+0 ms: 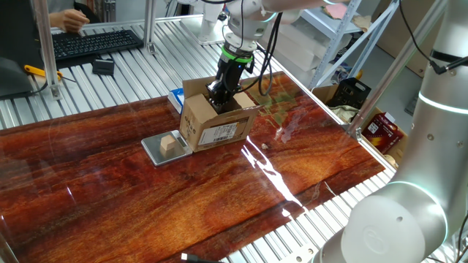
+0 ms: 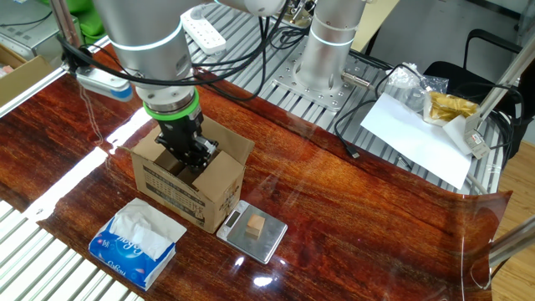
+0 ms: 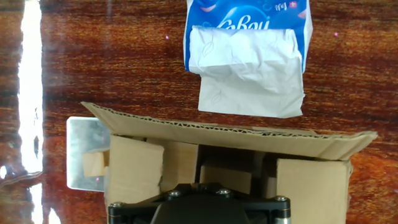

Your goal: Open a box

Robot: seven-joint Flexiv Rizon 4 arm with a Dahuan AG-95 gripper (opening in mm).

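Note:
The brown cardboard box [image 1: 217, 123] stands on the wooden table with its top flaps raised and a white barcode label [image 1: 223, 134] on its near side. It also shows in the other fixed view [image 2: 188, 186] and in the hand view [image 3: 236, 140], where one long flap stands up and the inner flaps lie below. My gripper [image 1: 221, 97] reaches down into the open top of the box, as the other fixed view [image 2: 191, 155] also shows. Its fingertips are hidden by the box walls. The hand view shows only the gripper's black body [image 3: 199, 208].
A small silver scale [image 1: 157, 152] [image 2: 266, 242] with a tan wooden cube [image 1: 169, 144] [image 2: 255, 224] sits against the box. A blue-and-white tissue packet [image 1: 175, 97] [image 2: 138, 242] [image 3: 249, 56] lies on the box's other side. A keyboard [image 1: 95, 42] is at the far left.

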